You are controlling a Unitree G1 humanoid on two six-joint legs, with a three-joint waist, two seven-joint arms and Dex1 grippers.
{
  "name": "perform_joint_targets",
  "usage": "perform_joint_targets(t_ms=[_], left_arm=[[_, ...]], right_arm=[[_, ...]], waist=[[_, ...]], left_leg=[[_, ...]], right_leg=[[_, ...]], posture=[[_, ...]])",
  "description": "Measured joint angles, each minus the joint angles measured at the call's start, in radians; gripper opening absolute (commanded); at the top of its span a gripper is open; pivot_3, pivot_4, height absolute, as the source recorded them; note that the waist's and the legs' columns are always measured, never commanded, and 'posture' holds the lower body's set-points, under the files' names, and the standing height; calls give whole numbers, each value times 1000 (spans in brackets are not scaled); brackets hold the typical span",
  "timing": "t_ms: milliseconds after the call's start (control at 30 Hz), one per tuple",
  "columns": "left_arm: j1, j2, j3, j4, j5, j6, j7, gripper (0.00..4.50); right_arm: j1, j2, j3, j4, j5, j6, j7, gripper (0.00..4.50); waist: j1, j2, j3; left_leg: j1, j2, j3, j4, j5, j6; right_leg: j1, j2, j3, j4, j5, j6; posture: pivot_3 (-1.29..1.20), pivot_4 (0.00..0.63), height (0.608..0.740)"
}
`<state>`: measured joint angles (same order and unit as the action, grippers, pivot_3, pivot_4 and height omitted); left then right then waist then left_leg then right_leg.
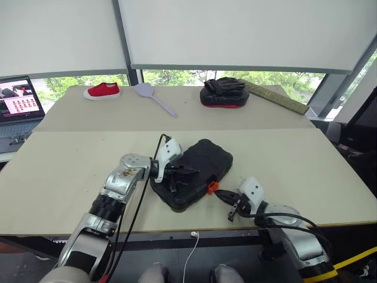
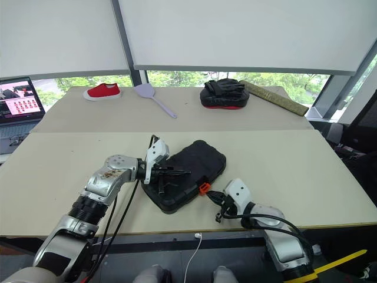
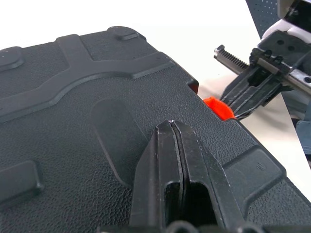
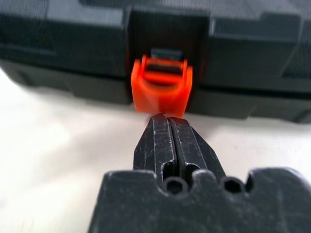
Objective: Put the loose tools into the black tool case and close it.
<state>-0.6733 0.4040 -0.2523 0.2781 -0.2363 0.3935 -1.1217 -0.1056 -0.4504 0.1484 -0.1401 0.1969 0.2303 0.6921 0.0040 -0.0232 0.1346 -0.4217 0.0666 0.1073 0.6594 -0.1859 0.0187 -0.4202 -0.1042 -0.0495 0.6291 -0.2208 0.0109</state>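
Beige tabletop carries the closed black tool case near its front edge. Right gripper, fingers pressed together and empty, points its tips at the orange latch. Left gripper, likewise shut and holding nothing, rests on the lid. Along the far edge lie a red shoe, lilac spatula and padded mitt.

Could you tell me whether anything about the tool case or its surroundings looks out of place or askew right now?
The black tool case lies closed but skewed to the table edge, and its orange latch sticks out from the front, seemingly unfastened. The shut right gripper points at it; the shut left gripper rests on the lid. Nothing looks spilled or damaged.
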Motion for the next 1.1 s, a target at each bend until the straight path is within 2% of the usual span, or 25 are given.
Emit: perform_joint_targets(t_ms=[433,733,867,1100], left_arm=[[3,-2,11,11,6,0,9,55],[-4,15,7,11,51,-3,13,55],[-1,-2,-5,11,57,-3,19,55],[3,-11,-4,5,56,-2,13,55]], right_arm=[[-60,56,-2,86,8,16,20,0],[-72,69,-81,-13,124,106,28,0],[-127,80,-45,-37,124,94,48,0],[-68,61,-57,-31,134,70,63,0]], waist=[[-4,0,0],[-20,0,0],[-14,0,-2],[-3,0,-6]], left_leg=[[0,0,0,0,0,0],[2,2,-1,-1,-2,-4],[9,1,-4,-4,-3,-5],[8,-1,-2,-9,-4,-5]], right_leg=[[-1,1,1,1,0,0],[-1,5,5,1,0,0],[0,6,5,-2,0,-1],[0,5,9,-5,-1,-1]], posture=[[0,150,740],[0,150,740],[0,150,740],[0,150,740]])
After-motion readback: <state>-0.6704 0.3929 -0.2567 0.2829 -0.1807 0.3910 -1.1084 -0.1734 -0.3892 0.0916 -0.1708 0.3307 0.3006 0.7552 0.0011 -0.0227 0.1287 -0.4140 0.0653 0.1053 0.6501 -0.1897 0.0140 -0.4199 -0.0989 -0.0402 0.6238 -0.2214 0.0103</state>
